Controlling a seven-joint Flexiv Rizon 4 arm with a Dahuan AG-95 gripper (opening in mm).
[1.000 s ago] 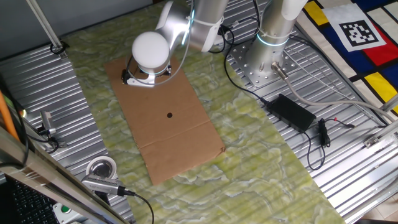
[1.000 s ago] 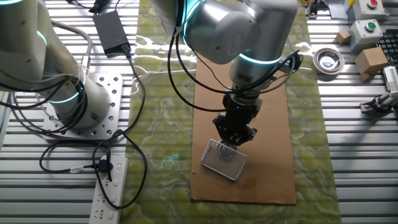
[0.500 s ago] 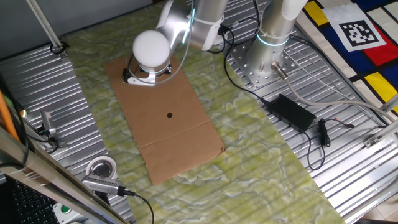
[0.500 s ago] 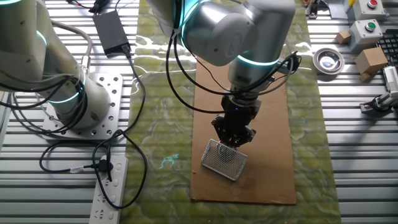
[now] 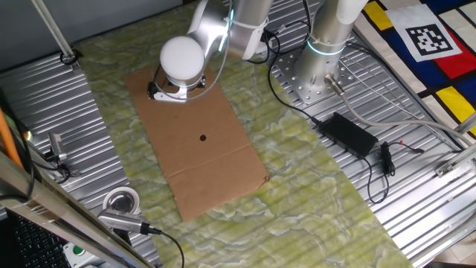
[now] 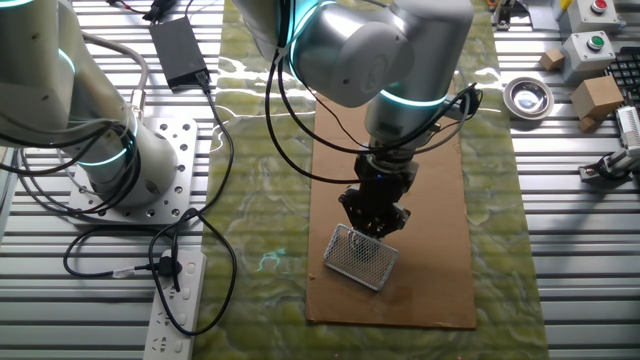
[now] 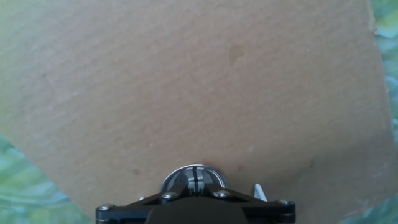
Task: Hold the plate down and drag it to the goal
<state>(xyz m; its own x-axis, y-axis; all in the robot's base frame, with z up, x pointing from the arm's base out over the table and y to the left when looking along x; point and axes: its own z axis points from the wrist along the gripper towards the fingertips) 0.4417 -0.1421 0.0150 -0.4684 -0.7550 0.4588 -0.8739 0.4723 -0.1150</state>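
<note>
The jaws are closed, tips together, pressing at a slant on the plate [image 7: 193, 179] so friction pins it. The cardboard sheet [image 7: 186, 93] under it lets it slide.

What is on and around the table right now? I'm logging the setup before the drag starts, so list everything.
plate: one, silver, on the cardboard under the gripper tip
cardboard sheet: one, brown, on the green mat
black dot: one, mid-cardboard
mesh piece: one, silver, on the cardboard by the gripper
green mat: one, over the table
tape roll: one, white, near table edge
power brick: one, black, beside arm base
power strip: one, white, table edge
gripper: one, black, fingers together, pressing on the plate
</note>
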